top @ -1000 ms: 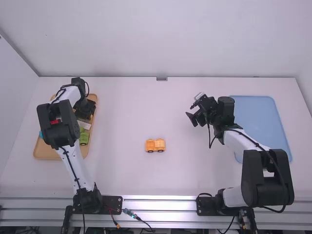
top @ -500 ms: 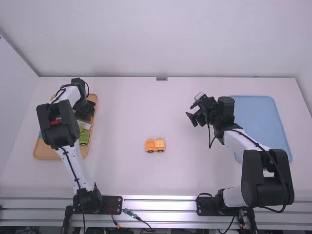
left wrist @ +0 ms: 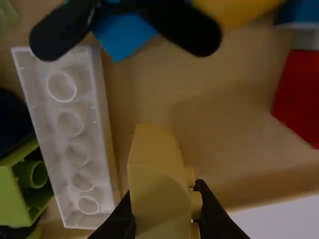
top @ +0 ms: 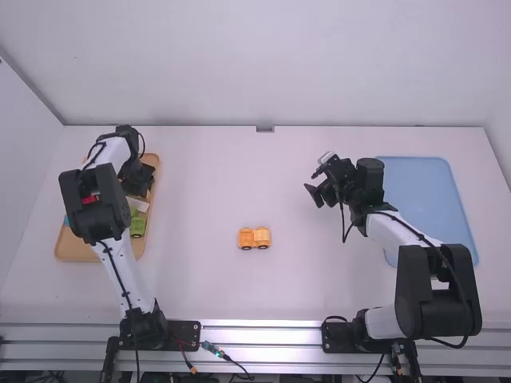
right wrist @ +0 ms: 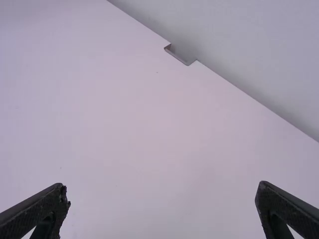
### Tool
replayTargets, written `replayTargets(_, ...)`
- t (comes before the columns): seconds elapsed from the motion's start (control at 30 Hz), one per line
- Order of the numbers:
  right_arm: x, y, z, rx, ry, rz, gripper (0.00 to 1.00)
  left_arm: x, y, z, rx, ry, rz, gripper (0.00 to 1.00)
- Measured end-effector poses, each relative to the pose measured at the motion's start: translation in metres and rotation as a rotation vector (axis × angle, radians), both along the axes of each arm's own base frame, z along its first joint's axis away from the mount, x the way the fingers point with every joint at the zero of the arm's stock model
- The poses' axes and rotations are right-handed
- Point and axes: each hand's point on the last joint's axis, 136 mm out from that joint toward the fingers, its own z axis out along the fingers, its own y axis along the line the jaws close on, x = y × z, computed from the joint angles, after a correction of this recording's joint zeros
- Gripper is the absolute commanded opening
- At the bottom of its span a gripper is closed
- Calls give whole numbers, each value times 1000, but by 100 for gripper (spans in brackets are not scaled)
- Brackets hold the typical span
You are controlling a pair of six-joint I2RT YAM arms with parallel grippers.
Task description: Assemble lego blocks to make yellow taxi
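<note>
We are seeing the left gripper (top: pixel 144 190) over the tan tray (top: pixel 76 252), its fingers clamping a yellow block (left wrist: pixel 158 186) whose end is projecting beyond their tips. Well right of the tray, the right gripper's (top: pixel 312 184) fingers are standing wide apart, nothing between them.

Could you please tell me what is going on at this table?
The robot appears to be partway through building a toy taxi from blocks. Its left gripper has a yellow block between its fingers, over the tan tray of loose pieces. An orange wheeled piece sits on the table between the two arms, perhaps the start of the taxi. The right gripper is open and holds nothing, above the table beside the blue tray.
</note>
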Motion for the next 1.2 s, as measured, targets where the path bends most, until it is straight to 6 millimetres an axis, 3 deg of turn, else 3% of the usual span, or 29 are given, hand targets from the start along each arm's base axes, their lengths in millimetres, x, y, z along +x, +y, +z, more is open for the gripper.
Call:
replayTargets(0.2,1,0,2,33,12,-22,99,26,13,27,80,-70,-64,1)
replayTargets(0.37,5,0,7,107,37,-71,99,40,0,36,140,-130,-176,1)
replayTargets(0.53,5,5,12,205,81,-99,99,58,-60,71,231,-342,-410,1)
replayTargets(0.6,1,10,14,262,121,-90,99,63,-105,100,284,-493,-601,1)
replayTargets(0.63,1,11,14,274,131,-90,99,62,-110,104,291,-508,-625,2)
replayTargets(0.73,-1,21,24,397,243,-103,99,40,-176,138,372,-634,-979,2)
replayTargets(0.8,-1,25,30,439,281,-99,99,30,-194,146,406,-659,-1110,2)
replayTargets(0.83,-3,30,37,485,323,-86,99,21,-214,151,438,-684,-1257,2)
replayTargets(0.9,-5,35,43,520,356,-65,99,11,-232,152,456,-701,-1395,2)
replayTargets(1.0,-16,51,59,600,411,38,99,-18,-275,146,455,-755,-1747,2)
replayTargets(1.2,-40,70,67,666,508,169,99,-55,-316,136,446,-847,-2137,1)
